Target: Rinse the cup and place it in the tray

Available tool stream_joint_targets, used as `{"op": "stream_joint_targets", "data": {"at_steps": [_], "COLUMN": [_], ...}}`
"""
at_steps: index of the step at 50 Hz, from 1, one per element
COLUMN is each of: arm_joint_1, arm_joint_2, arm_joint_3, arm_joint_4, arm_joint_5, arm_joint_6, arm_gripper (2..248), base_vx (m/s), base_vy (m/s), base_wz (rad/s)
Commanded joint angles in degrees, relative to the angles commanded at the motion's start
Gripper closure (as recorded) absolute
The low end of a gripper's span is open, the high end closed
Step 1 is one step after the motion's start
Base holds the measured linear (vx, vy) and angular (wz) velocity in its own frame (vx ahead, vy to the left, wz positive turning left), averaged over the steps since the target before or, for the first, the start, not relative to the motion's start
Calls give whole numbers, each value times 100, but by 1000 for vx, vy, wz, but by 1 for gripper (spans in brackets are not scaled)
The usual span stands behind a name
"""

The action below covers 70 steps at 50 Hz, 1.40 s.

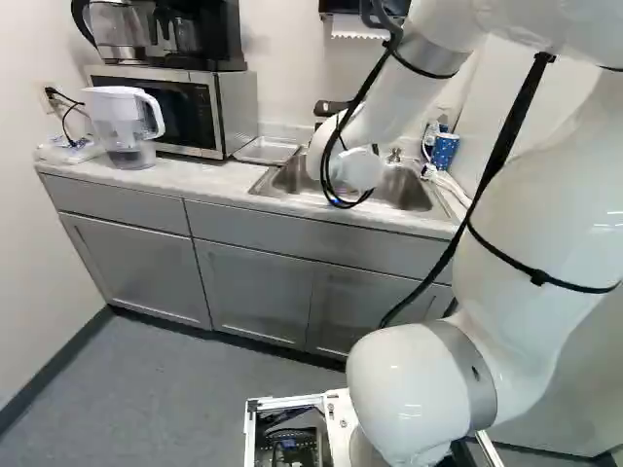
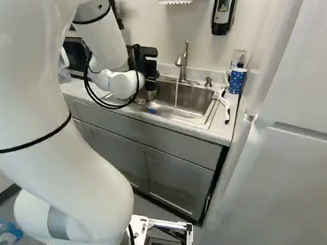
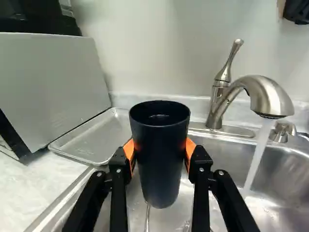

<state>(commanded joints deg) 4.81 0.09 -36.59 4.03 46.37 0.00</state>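
My gripper (image 2: 148,64) shows as a black shape over the sink's near-left part in the right base view. In the wrist view my gripper (image 3: 160,155) is shut on a dark cup (image 3: 161,164), an orange pad pressing each side. The cup is upright, open end up, with its base over the sink basin (image 3: 217,159). Water (image 3: 258,157) runs from the faucet (image 3: 270,99) into the basin, beside the cup and not into it. The shallow metal tray (image 3: 89,140) lies on the counter between sink and microwave, also visible in the left base view as a tray (image 1: 265,150).
A microwave (image 1: 185,112) and a water pitcher (image 1: 125,126) stand on the counter left of the tray. Right of the sink are a blue dotted cup (image 2: 237,81) and a brush (image 2: 225,108). A soap dispenser (image 2: 223,12) hangs on the wall. Cutlery (image 3: 147,217) lies in the basin.
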Motion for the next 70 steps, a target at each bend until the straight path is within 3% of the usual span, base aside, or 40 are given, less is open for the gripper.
{"op": "stream_joint_targets", "data": {"at_steps": [42, 70], "arm_joint_1": [628, 634], "arm_joint_2": [-71, -69], "arm_joint_3": [-611, -622], "arm_joint_4": [0, 0], "arm_joint_5": [-197, -197], "arm_joint_6": [34, 1568], "arm_gripper": [129, 129], "base_vx": [0, 0], "base_vy": [0, 0], "base_wz": [0, 0]}}
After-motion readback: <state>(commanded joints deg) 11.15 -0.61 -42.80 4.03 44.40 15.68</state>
